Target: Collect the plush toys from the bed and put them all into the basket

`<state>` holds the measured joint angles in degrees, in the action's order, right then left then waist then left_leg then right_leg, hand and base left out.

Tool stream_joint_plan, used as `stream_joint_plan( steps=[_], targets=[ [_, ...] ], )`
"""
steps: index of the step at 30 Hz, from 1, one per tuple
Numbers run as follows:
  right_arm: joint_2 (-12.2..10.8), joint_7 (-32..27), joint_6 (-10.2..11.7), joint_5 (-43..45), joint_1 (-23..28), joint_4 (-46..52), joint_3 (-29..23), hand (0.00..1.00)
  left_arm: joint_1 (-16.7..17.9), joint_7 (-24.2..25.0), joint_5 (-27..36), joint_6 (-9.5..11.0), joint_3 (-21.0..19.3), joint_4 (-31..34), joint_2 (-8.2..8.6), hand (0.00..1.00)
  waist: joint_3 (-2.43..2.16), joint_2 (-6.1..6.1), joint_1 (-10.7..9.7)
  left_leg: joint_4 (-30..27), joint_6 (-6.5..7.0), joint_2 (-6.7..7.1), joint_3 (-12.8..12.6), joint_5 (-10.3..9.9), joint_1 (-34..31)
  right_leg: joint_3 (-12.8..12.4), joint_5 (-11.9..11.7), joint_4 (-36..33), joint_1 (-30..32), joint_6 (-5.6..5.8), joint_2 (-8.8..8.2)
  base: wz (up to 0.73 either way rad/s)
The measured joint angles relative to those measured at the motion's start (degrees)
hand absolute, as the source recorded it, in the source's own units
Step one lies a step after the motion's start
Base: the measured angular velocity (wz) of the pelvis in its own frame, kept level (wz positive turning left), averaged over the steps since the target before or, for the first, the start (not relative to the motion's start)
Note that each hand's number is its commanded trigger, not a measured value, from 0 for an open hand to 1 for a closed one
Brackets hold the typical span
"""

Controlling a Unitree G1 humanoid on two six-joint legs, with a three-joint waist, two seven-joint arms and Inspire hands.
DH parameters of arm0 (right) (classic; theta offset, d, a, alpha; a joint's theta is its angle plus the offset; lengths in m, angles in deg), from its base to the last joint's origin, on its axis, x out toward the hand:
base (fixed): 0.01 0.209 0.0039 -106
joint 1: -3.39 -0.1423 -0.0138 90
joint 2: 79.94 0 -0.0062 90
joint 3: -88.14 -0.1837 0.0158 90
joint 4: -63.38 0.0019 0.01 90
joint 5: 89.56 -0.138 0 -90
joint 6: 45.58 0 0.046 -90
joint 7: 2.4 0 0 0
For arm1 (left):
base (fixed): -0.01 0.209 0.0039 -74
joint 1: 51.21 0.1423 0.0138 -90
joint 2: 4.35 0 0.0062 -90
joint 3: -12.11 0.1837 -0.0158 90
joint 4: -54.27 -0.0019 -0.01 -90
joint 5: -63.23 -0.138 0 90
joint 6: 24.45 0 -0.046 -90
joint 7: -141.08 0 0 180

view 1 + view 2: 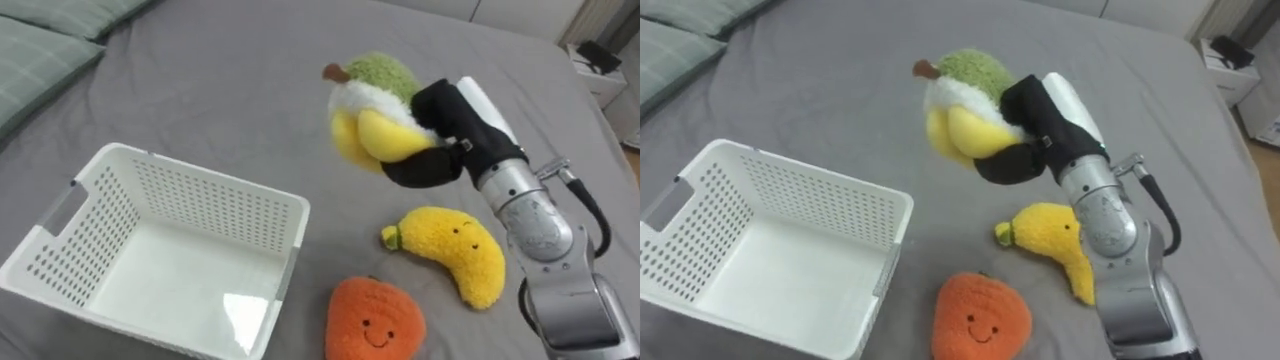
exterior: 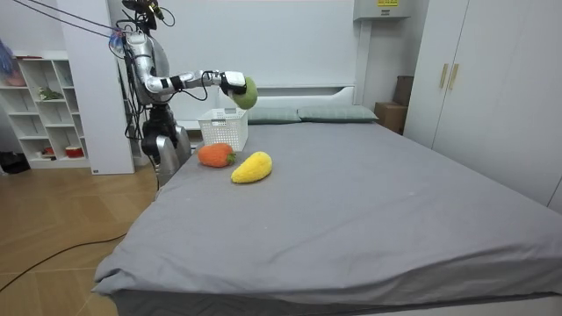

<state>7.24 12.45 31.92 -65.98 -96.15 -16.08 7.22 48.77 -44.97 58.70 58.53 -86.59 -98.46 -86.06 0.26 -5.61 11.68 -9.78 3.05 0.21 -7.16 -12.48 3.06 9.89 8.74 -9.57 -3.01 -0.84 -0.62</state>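
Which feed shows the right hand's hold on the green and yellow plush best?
Left eye view: the right hand curls round the green and yellow plush close up. The right eye view shows the same; the room view shows it from afar, raised over the bed.

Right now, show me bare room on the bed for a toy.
Bare: the grey bedsheet between the white perforated plastic basket and the green pillows, and the basket's inside. Crowded: right of it, where the yellow banana plush and orange round plush lie near the right hand gripping a green-and-yellow plush.
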Motion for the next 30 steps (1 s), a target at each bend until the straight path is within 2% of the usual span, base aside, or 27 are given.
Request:
stream_joint_plan(
  steps=[3,5,9,11,14,16,17,18,20,21,23,24,25,30],
  targets=[
    [-0.2,1.4,-0.1,-0.1,-1.1,0.0,1.7,1.0,-0.5,0.1,0.0,0.0,0.0,-0.3,0.16,0.0,0.17,0.24,0.4,0.0,0.25,0.44,1.3,0.3,-0.5,1.5,0.0,0.1,0.1,0.05,-0.37,0.17],
    [-0.3,2.0,-0.1,0.0,-2.1,0.0,2.6,1.0,-0.9,0.2,0.0,-0.1,0.2,-0.3,0.18,0.0,0.27,0.39,1.2,0.0,0.31,0.51,1.3,0.4,-0.6,1.5,0.0,0.1,0.1,0.08,-0.44,0.03],
    [-0.8,3.0,-0.4,0.4,-4.3,0.0,5.3,1.0,-1.5,0.3,0.0,-0.7,1.0,0.0,0.02,0.0,0.19,0.27,1.5,-0.1,0.33,0.56,1.8,0.5,-1.0,2.7,0.1,0.1,0.3,0.1,-0.58,0.07],
    [-1.1,3.5,-1.1,0.4,-5.2,0.0,6.9,1.0,-2.0,0.3,-0.1,-1.2,1.4,0.6,-0.11,0.0,-0.09,-0.08,1.8,-0.1,0.31,0.6,1.9,0.7,-1.5,2.8,0.1,0.0,1.0,0.1,-0.63,0.05],
    [-1.1,4.5,-1.9,1.1,-5.4,-0.4,9.7,1.0,-3.3,0.2,0.0,-1.3,2.7,0.8,-0.5,0.0,-0.18,-0.56,3.0,-0.1,0.26,0.62,2.1,0.8,-1.7,2.8,0.1,0.0,1.1,0.1,-0.63,0.0],
    [-2.0,5.3,-2.5,2.4,-5.4,-0.4,11.6,1.0,-3.9,0.2,0.2,-1.3,2.9,0.8,-0.55,0.0,-0.14,-0.63,3.5,-0.1,0.25,0.61,2.1,0.8,-1.6,2.8,0.1,0.0,1.1,0.1,-0.65,0.0],
    [-2.5,5.7,-2.6,2.7,-5.4,-0.4,12.9,0.97,-4.2,0.2,0.2,-1.2,3.0,0.8,-0.6,0.0,-0.1,-0.69,3.8,-0.1,0.26,0.62,2.1,0.8,-1.6,2.8,0.1,0.0,1.1,0.1,-0.64,0.0],
    [-2.5,6.2,-2.6,2.8,-5.4,-0.4,14.1,0.93,-4.4,0.2,0.3,-1.2,3.3,0.8,-0.7,0.0,-0.01,-0.65,4.4,-0.1,0.26,0.62,2.1,0.8,-1.6,2.8,0.1,0.0,1.1,0.1,-0.65,0.0],
    [-2.7,7.5,-2.6,2.8,-5.4,-0.4,15.4,0.73,-5.0,0.2,0.4,-1.1,3.3,0.8,-0.76,0.0,0.07,-0.71,4.9,-0.1,0.26,0.65,2.3,0.8,-1.6,2.9,0.1,0.0,1.0,0.1,-0.66,0.05],
    [-2.8,8.0,-2.6,2.9,-5.4,-0.4,16.0,0.69,-5.0,0.2,0.4,-1.1,3.3,0.8,-0.77,0.0,0.17,-0.81,5.4,-0.1,0.26,0.67,2.5,0.8,-1.6,3.0,0.1,0.0,0.9,0.1,-0.71,0.05],
    [-3.0,8.8,-2.6,3.0,-5.4,-0.4,16.5,0.56,-5.0,0.2,0.4,-1.1,3.3,0.8,-0.65,0.0,0.28,-1.01,5.9,-0.1,0.26,0.71,2.6,0.8,-1.8,3.2,0.1,0.0,0.9,0.1,-0.73,0.04],
    [-3.3,9.3,-2.6,3.0,-5.4,-0.5,16.6,0.35,-5.0,0.2,0.4,-1.1,3.4,0.8,-0.6,0.0,0.31,-1.06,6.0,0.1,0.27,0.75,2.8,0.8,-1.9,3.4,0.1,0.0,0.8,0.1,-0.77,0.08],
    [-3.5,9.6,-2.6,3.0,-5.4,-0.5,16.6,0.0,-4.9,0.2,0.4,-1.2,3.4,0.8,-0.6,0.0,0.36,-1.07,6.0,0.1,0.28,0.79,3.0,0.8,-1.9,3.7,0.1,0.0,0.7,0.1,-0.81,0.09],
    [-3.8,9.8,-2.7,3.3,-5.4,-1.2,16.7,0.0,-5.0,0.2,0.4,-1.2,3.4,0.8,-0.5,0.0,0.7,-0.78,6.0,0.1,0.41,1.03,3.6,0.9,-2.1,4.3,0.1,0.0,0.6,0.11,-1.0,0.05]
  ],
)
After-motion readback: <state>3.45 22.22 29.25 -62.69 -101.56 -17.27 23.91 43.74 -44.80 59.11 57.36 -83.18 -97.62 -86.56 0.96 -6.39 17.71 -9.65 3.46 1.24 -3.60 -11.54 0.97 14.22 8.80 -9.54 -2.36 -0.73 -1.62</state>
